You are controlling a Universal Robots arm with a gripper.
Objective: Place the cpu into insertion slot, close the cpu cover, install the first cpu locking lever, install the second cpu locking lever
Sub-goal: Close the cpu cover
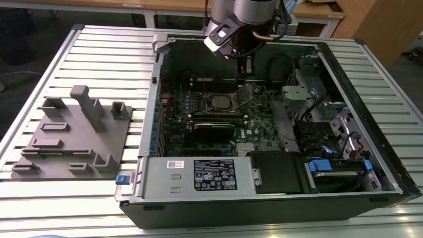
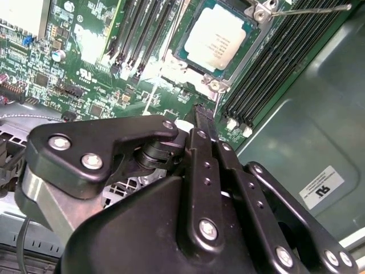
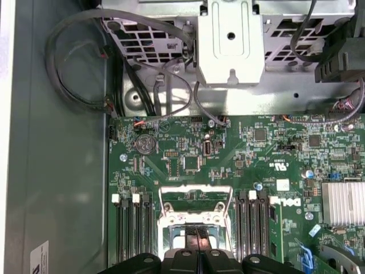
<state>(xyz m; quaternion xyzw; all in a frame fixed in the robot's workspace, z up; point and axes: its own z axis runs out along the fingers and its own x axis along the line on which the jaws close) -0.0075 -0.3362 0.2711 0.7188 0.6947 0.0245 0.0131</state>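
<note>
Hovering: hand (image 2: 199, 113) closed, empty, beside slot (image 2: 212, 80);
Cpu (image 2: 218, 39): seated in slot; lever (image 2: 311, 8) juts free;
Care: we judge lever work in hand; we'd press it down steadily, hooking under its catch

Slatted table (image 1: 106, 49): computer case (image 1: 264, 210), grey fixture (image 1: 114, 141)

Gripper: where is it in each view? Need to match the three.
Exterior view: gripper hangs just beyond the insertion slot.
Second wrist view: gripper linkage in the foreground, tip near the insertion slot corner.
First wrist view: gripper tip over the insertion slot frame.
Shared landmark: the insertion slot.
</note>
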